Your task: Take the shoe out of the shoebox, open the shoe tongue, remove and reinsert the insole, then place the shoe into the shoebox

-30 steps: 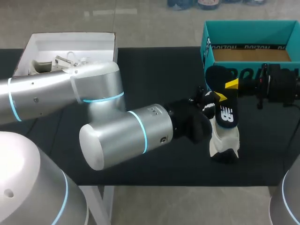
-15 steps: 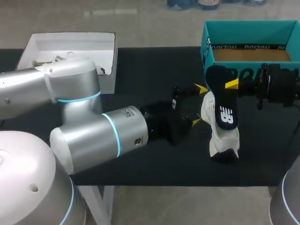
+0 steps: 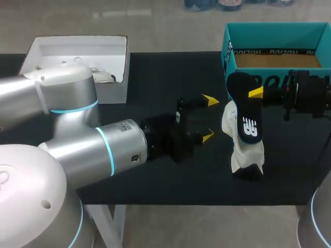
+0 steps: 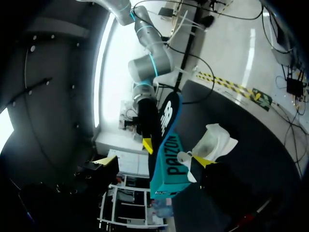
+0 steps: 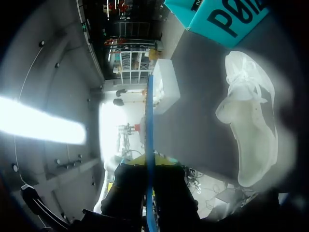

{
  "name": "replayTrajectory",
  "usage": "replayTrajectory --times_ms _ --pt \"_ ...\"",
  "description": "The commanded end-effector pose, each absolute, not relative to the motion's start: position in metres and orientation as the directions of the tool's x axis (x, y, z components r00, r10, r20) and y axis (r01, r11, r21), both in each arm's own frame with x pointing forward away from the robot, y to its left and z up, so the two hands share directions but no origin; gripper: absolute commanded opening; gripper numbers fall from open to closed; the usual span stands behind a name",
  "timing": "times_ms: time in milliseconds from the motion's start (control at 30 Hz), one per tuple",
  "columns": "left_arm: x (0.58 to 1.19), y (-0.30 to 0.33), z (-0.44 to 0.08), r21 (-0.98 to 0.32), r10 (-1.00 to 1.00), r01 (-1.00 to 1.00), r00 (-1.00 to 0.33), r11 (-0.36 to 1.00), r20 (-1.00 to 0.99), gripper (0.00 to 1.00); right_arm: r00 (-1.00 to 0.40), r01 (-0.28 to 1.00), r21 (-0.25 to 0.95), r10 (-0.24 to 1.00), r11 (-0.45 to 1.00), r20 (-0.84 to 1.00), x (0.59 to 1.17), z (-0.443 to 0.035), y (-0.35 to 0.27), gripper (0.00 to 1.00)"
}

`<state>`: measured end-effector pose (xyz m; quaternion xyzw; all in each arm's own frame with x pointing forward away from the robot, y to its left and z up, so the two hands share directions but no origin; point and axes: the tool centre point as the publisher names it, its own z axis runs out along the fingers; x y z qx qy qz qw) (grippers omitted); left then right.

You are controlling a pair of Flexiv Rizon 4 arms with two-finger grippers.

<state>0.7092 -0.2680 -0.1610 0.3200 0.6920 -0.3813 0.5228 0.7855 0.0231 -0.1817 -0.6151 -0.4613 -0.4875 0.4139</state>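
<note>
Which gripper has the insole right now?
The right gripper, shut on the black insole by the white shoe. The left gripper is open and empty, apart from the shoe.

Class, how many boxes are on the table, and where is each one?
2: a white box at the far left and a teal shoebox at the far right. None seems hidden.

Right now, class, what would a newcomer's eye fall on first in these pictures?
The black insole draws the eye first: the right gripper holds it upright, right of the middle of the dark table, with the white shoe just below it. Next come the left gripper, open beside the shoe without touching it, and the teal shoebox at the far right corner.
</note>
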Motion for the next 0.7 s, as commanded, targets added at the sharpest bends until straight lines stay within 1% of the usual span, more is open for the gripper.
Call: replayTrajectory --times_ms 33,300,367,533,567,600,633,700 --pt "0.709 -0.268 -0.162 -0.193 0.042 0.842 -0.247 0.504 -0.968 1.00 0.100 0.970 -0.059 0.165 -0.236 0.981 0.785 -0.182 0.024 0.00" --pt "0.709 -0.268 -0.162 -0.193 0.042 0.842 -0.247 0.504 -0.968 1.00 0.100 0.970 -0.059 0.165 -0.236 0.981 0.785 -0.182 0.024 0.00" --pt "0.715 -0.268 -0.151 -0.318 -0.004 0.818 -0.361 0.480 -0.933 1.00 0.100 0.970 -0.059 0.165 -0.236 0.981 0.785 -0.182 0.024 0.00" --pt "0.727 -0.266 -0.144 -0.488 -0.076 0.735 -0.517 0.470 -0.852 1.00 0.100 0.970 -0.059 0.165 -0.236 0.981 0.785 -0.182 0.024 0.00" --pt "0.731 -0.265 -0.143 -0.558 -0.108 0.697 -0.578 0.451 -0.809 1.00 0.100 0.970 -0.059 0.165 -0.236 0.981 0.785 -0.182 0.024 0.00" --pt "0.733 -0.265 -0.143 -0.576 -0.118 0.690 -0.591 0.438 -0.798 1.00 0.100 0.970 -0.059 0.165 -0.236 0.981 0.785 -0.182 0.024 0.00" --pt "0.738 -0.263 -0.141 -0.621 -0.148 0.648 -0.630 0.440 -0.762 1.00 0.100 0.970 -0.059 0.165 -0.236 0.981 0.785 -0.182 0.024 0.00" --pt "0.744 -0.262 -0.140 -0.687 -0.187 0.606 -0.680 0.400 -0.709 1.00 0.100 0.970 -0.059 0.165 -0.236 0.981 0.785 -0.182 0.024 0.00"
